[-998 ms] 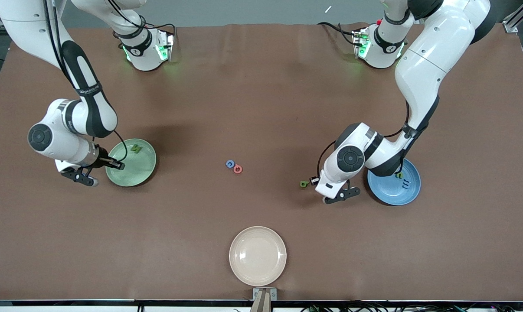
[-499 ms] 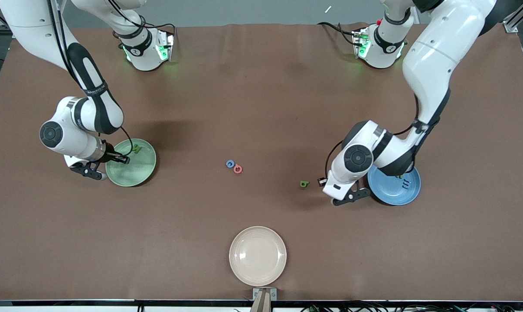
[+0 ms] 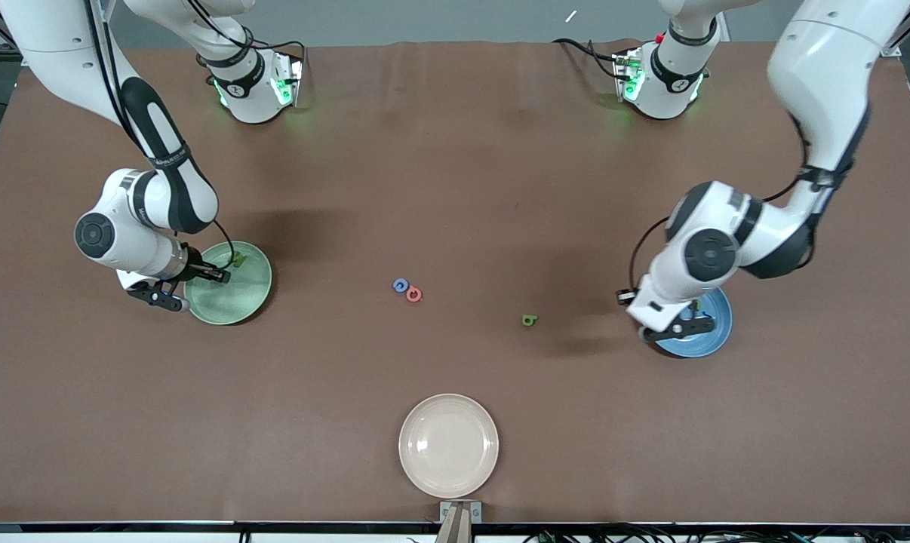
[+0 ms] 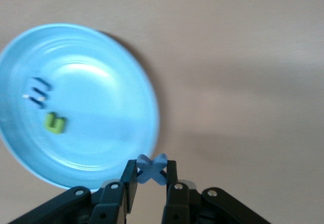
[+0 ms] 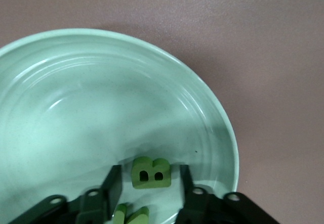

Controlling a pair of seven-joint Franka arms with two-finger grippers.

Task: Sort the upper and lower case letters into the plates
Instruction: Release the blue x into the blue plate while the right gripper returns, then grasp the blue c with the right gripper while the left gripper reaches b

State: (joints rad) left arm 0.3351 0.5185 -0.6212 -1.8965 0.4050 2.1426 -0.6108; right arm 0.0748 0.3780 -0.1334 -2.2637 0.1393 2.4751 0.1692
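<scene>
so there's three plates on the table: a mint green plate (image 3: 232,296) toward the right arm's end, a bright blue plate (image 3: 708,335) toward the left arm's end, and a cream plate (image 3: 448,445) nearest the front camera with nothing in it. the right gripper (image 5: 148,183) is low over the green plate with its fingers apart, and a green letter b (image 5: 151,173) sits between them, no longer pinched as far as i can see; another green letter (image 5: 130,216) lies just beside it, partly hidden under the gripper, so two in that plate. the left gripper (image 4: 151,176) is up over the edge of the blue plate, jaws narrow and clamped on a blue x-shaped letter (image 4: 152,167). inside the blue plate, off to one side of that gripper, i count two letters: a dark blue one (image 4: 39,91) and a green one (image 4: 55,123), close together. out on the bare brown table (image 3: 455,188) between the two grippers there's three loose ones: a blue ring letter (image 3: 401,286) touching a pinkish-red letter (image 3: 414,295), and a small green letter (image 3: 529,320) closer to the left gripper.
</scene>
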